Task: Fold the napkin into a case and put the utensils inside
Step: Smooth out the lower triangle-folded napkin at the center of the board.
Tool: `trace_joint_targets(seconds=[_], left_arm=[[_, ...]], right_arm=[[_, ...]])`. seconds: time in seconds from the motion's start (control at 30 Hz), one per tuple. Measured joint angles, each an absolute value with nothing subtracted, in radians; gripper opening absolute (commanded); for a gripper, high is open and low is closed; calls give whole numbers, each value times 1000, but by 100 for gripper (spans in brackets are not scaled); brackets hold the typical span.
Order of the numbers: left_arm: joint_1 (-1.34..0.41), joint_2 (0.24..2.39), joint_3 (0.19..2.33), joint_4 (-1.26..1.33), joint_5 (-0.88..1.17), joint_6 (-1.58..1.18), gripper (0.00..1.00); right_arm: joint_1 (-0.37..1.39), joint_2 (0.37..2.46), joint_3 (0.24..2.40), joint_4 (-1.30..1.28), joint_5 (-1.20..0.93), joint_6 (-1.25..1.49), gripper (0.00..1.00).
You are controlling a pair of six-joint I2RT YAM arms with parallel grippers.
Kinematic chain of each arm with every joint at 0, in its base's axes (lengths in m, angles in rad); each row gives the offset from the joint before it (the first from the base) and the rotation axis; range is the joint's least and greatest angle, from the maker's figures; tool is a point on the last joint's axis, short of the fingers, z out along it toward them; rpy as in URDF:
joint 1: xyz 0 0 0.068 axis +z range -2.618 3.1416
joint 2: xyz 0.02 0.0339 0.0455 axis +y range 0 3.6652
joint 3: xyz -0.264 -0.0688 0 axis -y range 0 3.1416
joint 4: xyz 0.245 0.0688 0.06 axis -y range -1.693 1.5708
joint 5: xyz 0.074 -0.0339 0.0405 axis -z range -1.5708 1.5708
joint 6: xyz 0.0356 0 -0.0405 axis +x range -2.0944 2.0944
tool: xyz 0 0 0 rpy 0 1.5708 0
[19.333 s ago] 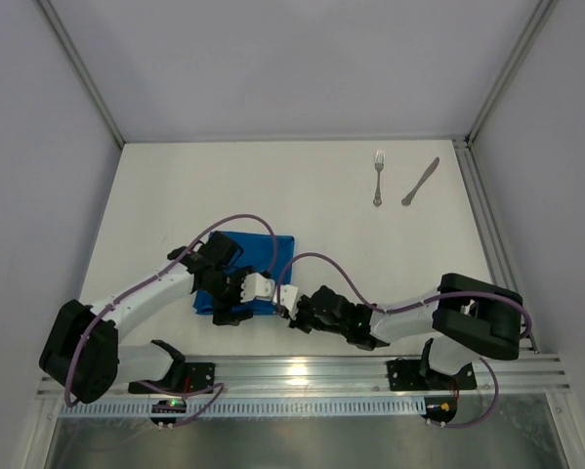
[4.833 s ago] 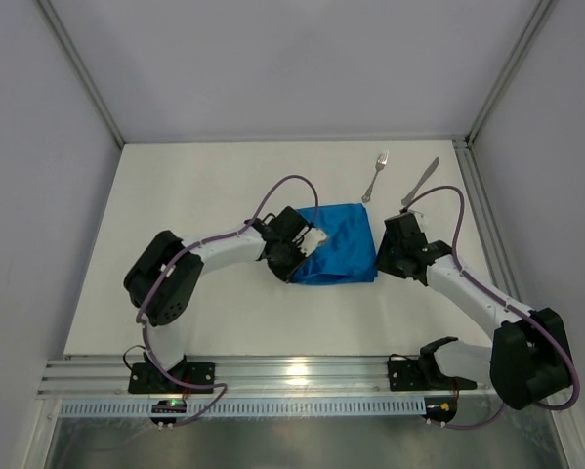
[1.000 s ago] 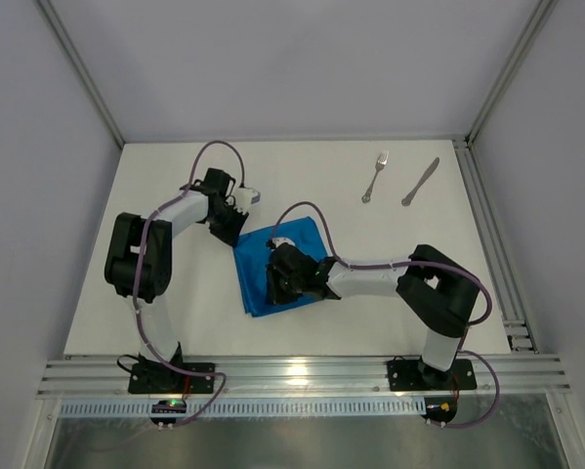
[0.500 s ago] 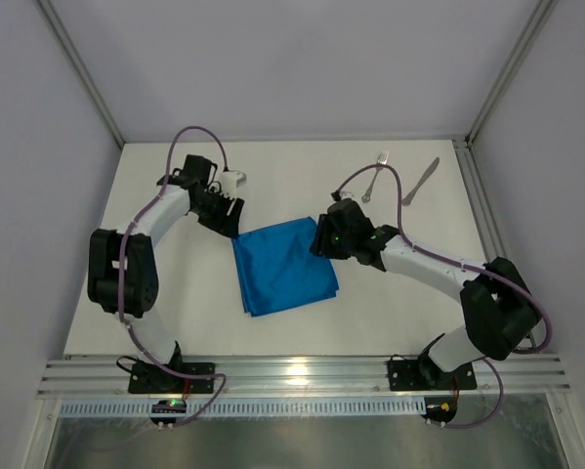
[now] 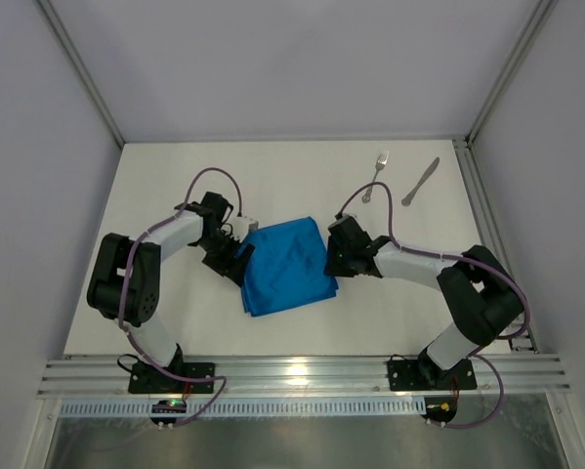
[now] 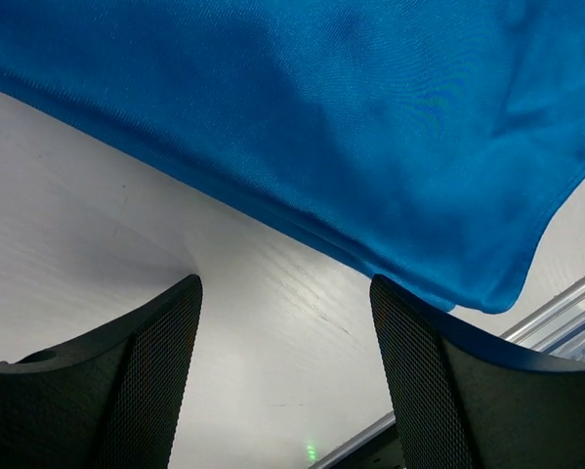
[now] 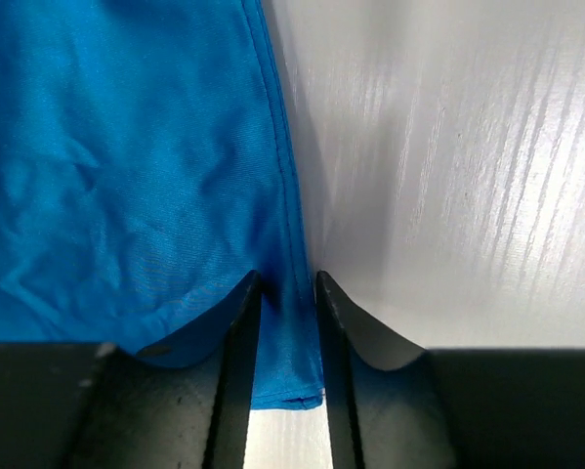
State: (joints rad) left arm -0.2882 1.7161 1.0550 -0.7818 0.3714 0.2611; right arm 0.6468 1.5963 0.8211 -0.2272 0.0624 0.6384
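Top view, from the left: pale bench (image 5: pixel 175 186) inside a plain white-walled enclosure, metal rail (image 5: pixel 302 371) along its near edge. Left arm (image 5: pixel 170 233) bent in from the near-left base; left fingers (image 5: pixel 230 260) low at the left edge of the napkin (image 5: pixel 287 262), spread well apart and gripping nothing. Napkin bright blue, slightly shiny, folded to a rough oblong, flat near the middle of the bench, turned a little off the bench edges, creased across its upper layer. Right fingers (image 5: pixel 332 264) at the napkin's right edge, close to its near-right corner, drawn close together and pinched on the hem; right arm (image 5: pixel 409 264) stretched in from the near-right base. Farther right and toward the back: fork (image 5: pixel 375 177) and knife (image 5: pixel 420 182), both silver, side by side without touching, flat on the bench, apart from the napkin, the fork's handle close to the right arm. Left wrist view: two black mesh-textured fingers (image 6: pixel 146 381) wide apart, bare bench (image 6: pixel 272 322) between them, layered fold of the napkin (image 6: pixel 351 117) just beyond the tips, contact not discernible. Right wrist view: two black fingers (image 7: pixel 235 362) with only a narrow gap, stitched hem of the napkin (image 7: pixel 126 176) running down into that gap and filling it, bare bench (image 7: pixel 448 176) to the right of the hem.
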Motion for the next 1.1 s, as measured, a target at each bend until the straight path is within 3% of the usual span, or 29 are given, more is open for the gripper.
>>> trace_joint_targets(seconds=[0.17,0.43,0.63,0.73,0.87,1.1], left_arm=[[-308,1721,1056,-760,377,237,70],[-312,1721,1056,-737,394,217,64],[-312,1744,1056,-732,393,218,38],[-312,1748,1052,-728,389,224,19],[-312,1750,1043,-730,387,237,1],[-303,1750,1041,-731,386,254,0]], right_arm=[[647,1585,786,-173,41,650,21],[699,1551,737,-142,25,692,17],[751,1517,703,-147,23,723,17],[760,1491,676,-142,22,742,17],[762,1458,649,-147,19,752,20],[750,1425,657,-192,28,728,41]])
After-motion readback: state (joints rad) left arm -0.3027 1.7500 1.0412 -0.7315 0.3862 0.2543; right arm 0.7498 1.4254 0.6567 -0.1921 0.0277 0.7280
